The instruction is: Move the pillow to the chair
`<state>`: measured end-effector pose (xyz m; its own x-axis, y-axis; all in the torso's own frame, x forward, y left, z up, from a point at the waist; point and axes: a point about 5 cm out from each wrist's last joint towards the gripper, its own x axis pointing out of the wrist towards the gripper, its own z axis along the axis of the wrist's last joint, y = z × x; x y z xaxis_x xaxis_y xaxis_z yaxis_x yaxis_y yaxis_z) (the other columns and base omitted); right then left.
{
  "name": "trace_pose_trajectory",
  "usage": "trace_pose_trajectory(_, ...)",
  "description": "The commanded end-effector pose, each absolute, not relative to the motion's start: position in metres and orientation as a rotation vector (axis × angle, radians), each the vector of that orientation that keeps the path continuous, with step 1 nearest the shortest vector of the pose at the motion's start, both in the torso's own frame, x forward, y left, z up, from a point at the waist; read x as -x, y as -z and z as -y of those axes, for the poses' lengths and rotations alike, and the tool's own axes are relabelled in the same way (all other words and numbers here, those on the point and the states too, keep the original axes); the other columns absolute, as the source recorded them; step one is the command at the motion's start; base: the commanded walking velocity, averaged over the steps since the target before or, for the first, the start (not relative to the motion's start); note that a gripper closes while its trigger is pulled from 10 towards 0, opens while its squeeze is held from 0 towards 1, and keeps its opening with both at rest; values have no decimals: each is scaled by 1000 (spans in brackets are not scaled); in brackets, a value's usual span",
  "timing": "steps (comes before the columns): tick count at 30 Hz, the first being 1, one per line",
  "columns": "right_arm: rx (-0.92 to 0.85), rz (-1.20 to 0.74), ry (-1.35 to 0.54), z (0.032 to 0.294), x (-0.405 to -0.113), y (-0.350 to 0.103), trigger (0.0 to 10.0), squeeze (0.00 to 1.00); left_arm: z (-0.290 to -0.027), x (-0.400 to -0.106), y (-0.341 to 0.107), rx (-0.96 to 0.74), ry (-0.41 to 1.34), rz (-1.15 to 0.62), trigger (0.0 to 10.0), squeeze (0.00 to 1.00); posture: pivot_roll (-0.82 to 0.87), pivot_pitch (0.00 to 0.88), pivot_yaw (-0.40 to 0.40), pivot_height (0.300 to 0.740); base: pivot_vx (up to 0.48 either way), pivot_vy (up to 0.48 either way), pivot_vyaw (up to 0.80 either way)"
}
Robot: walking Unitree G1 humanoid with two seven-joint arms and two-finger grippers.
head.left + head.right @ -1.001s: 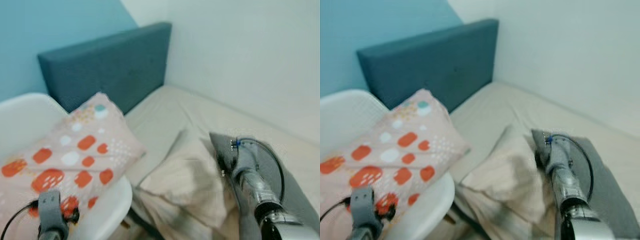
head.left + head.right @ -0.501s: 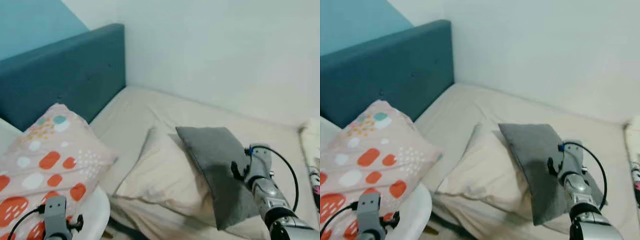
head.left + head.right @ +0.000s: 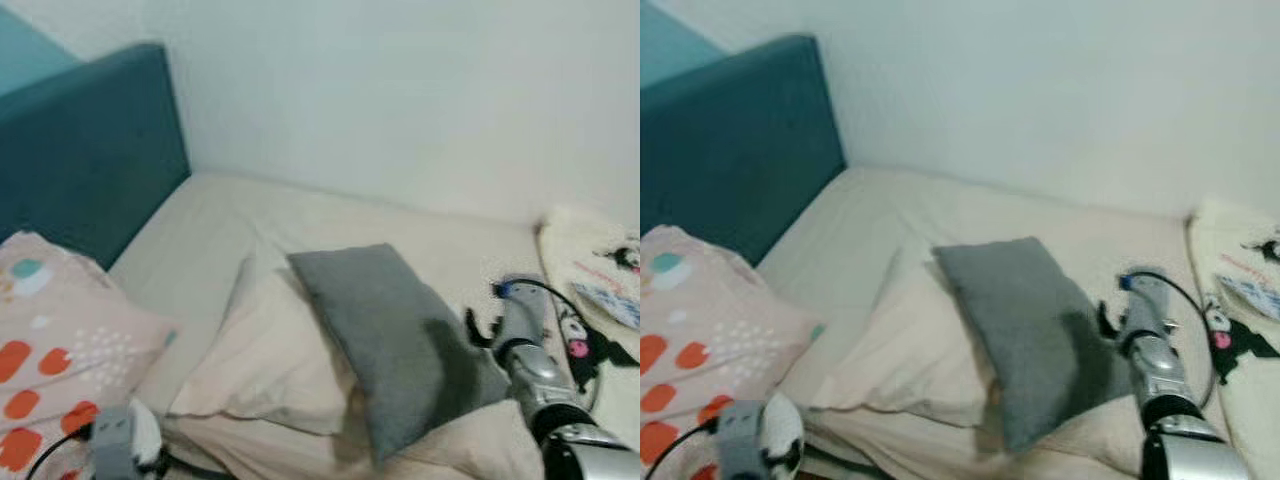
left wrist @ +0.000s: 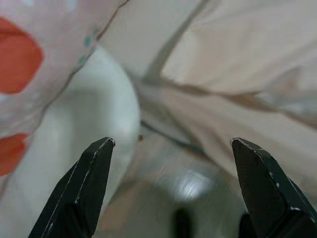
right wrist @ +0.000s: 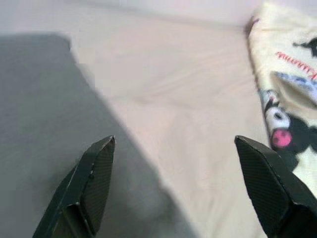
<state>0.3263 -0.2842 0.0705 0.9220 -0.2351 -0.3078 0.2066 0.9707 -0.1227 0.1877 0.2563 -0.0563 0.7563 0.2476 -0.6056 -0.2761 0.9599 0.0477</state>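
A pale pink pillow with orange patches (image 3: 45, 335) lies on the white chair (image 4: 99, 124) at the lower left. My left gripper (image 4: 171, 144) is open and holds nothing; it hangs past the chair's rim, with the patterned pillow (image 4: 29, 54) off to one side. A grey pillow (image 3: 385, 330) rests on a cream pillow (image 3: 265, 350) on the bed. My right gripper (image 5: 173, 144) is open and holds nothing, above the sheet at the grey pillow's (image 5: 44, 124) right edge. The right arm (image 3: 522, 335) reaches forward there.
A teal headboard (image 3: 80, 150) stands at the left end of the bed, with a white wall behind. A cream blanket with a cartoon print (image 3: 600, 290) lies at the right. Bare sheet (image 3: 300, 215) stretches behind the pillows.
The camera has swung right, so chair, patterned pillow and headboard slid to the left edge and the cartoon blanket came into view. The right arm now sits at the grey pillow's right edge.
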Motion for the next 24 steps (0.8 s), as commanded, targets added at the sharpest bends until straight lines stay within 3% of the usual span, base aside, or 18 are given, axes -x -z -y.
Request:
trace_pose_trajectory(1,83,-315,193,275,-330,-70,10000,0,-259,-176,63,39,-296,-698,10000,0,-56,0,-72,740,0,-472,0)
trace_pose_trajectory(6,55,-310,158,271,-332,-71,10000,0,-257,-175,64,39,-293,-706,10000,0,-58,0,-73,740,0,-472,0)
trace_pose_trajectory(12,8,-329,71,259,-334,-67,10000,0,-260,-171,66,34,-326,-730,10000,0,-61,0,-74,740,0,0,0)
trace_pose_trajectory(20,-217,-366,-135,229,-337,-61,10000,0,-264,-168,67,1,-340,-751,10000,0,-63,0,-72,740,0,0,0)
trace_pose_trajectory(24,-276,-371,-196,222,-338,-61,10000,0,-272,-169,64,-16,-383,-741,10000,0,-67,0,-71,716,0,0,0)
